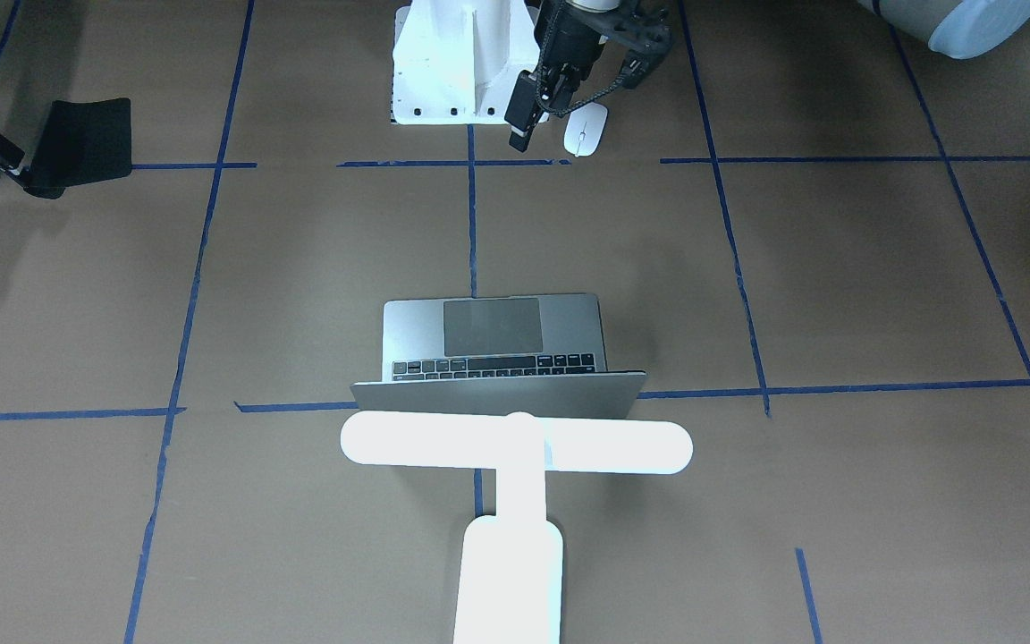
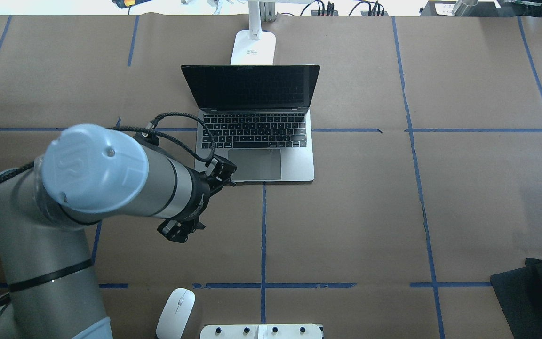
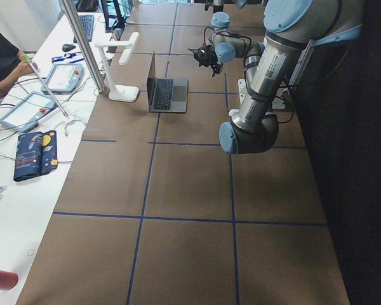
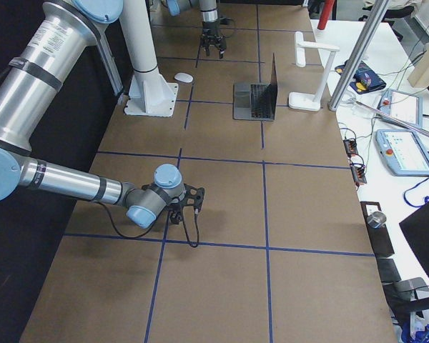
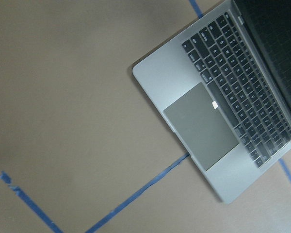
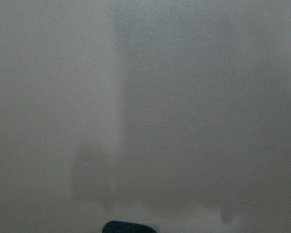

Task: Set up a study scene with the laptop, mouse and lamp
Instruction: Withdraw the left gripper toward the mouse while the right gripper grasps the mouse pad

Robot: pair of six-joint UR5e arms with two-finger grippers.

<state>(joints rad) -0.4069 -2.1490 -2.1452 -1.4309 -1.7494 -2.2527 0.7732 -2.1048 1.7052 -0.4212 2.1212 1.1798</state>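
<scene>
Hovering: left gripper [image 2: 178,230], jaws open, twelve o'clock of mouse [image 2: 176,311]. Mouse lies seven o'clock of laptop [image 2: 257,141], beside pedestal [image 2: 261,331]. Hazard: low slick shell may squirt sideways; descent may strike pedestal.

Left arm [image 2: 158,186]: silver-grey tubes, pale blue joint caps, embossed UR logo, black bands, braided black cable [image 2: 177,114]. Black left gripper [image 2: 178,230]. White bolted pedestal [image 1: 443,72], dark screws.

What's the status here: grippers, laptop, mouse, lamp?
Left gripper open, empty, high between mouse and laptop. Right gripper by black mat, jaws open. Laptop open, lamp behind its screen. Nothing between left gripper and mouse.
</scene>
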